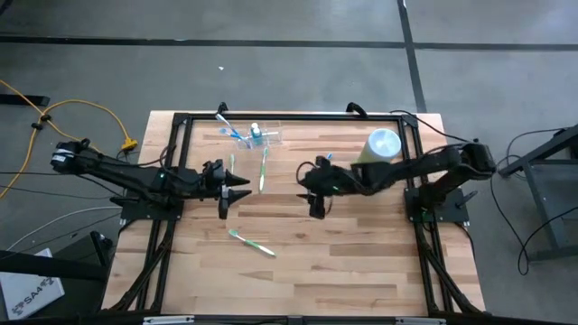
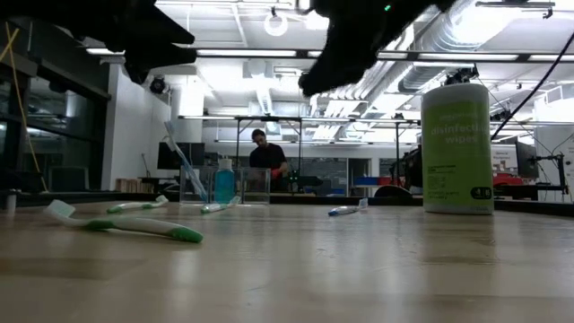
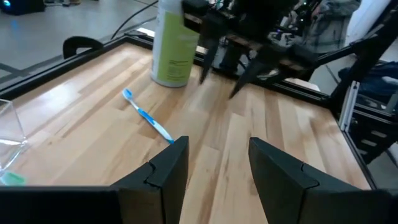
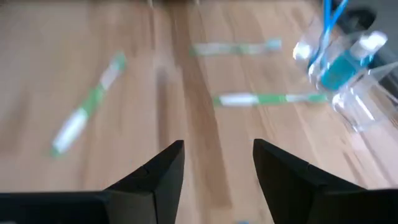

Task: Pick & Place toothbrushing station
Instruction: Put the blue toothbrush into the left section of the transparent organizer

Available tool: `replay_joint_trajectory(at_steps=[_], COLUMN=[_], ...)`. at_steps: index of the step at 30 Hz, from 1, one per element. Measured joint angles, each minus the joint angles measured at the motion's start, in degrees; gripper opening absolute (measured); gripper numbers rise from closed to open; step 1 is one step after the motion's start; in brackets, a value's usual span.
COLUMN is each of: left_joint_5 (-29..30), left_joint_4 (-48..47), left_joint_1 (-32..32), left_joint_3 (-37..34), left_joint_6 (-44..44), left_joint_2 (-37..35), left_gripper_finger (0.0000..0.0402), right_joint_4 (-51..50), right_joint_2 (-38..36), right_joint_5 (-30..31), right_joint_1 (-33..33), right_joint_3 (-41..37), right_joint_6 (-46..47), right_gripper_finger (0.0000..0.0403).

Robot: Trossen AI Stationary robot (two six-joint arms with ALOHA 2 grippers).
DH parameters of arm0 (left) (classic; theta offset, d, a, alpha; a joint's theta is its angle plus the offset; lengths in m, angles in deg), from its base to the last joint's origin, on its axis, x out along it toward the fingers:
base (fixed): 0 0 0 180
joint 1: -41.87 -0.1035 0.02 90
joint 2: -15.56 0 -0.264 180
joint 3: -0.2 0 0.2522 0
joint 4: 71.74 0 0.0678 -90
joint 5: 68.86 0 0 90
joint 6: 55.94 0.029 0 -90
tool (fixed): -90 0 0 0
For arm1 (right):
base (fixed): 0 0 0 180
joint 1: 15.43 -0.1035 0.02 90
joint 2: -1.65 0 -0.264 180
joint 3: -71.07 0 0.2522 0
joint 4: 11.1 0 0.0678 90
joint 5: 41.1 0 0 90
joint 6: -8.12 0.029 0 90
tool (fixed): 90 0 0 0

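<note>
Toothbrush holder (image 1: pixel 257 135), clear plastic, stands at the far edge of the table (image 1: pixel 361 271), with a blue toothbrush and a small blue bottle (image 2: pixel 223 184) in it. Judged step: approach, nothing grasped yet. Next move calls for the right arm to turn its fingers down over mid-table near the loose blue toothbrush. Left gripper (image 1: pixel 237 192) and right gripper (image 1: pixel 316 200) hover above mid-table, facing each other, both spread and empty. Loose green toothbrushes (image 1: pixel 252 242) lie nearby.
</note>
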State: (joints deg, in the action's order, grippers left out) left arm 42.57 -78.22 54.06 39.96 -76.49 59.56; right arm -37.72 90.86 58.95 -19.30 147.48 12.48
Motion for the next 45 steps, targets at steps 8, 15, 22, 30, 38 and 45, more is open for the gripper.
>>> replay_joint_trajectory(at_steps=[8,15,22,30,38,45], left_joint_5=[0.09,-0.37,-0.66,-0.68,-0.67,-0.63], left_joint_4=[0.04,0.23,-0.28,-0.74,-0.69,0.41], left_joint_1=[1.43,1.57,1.92,2.38,2.57,2.57], left_joint_3=[0.05,0.07,0.04,0.02,0.02,0.02], left_joint_6=[-0.1,-0.07,0.58,0.59,1.85,3.18], left_joint_2=[1.16,2.21,2.83,3.79,4.86,4.96], left_gripper_finger=[0.0161,0.0161,0.0161,0.0161,0.0161,0.0161], right_joint_4=[-19.88,-27.71,-29.1,-30.24,-31.7,-30.82], right_joint_2=[6.48,9.3,13.38,20.7,23.05,23.39], right_joint_5=[-8.98,-9.18,-8.13,-1.88,0.97,1.39], right_joint_1=[3.69,7.43,8.55,10.13,10.78,13.19], right_joint_3=[12.98,14.22,14.11,14.12,14.17,14.12], right_joint_6=[-18.82,-24.67,-34.64,-41.0,-44.73,-47.09], right_gripper_finger=[0.0183,0.0183,0.0183,0.0183,0.0183,0.0183])
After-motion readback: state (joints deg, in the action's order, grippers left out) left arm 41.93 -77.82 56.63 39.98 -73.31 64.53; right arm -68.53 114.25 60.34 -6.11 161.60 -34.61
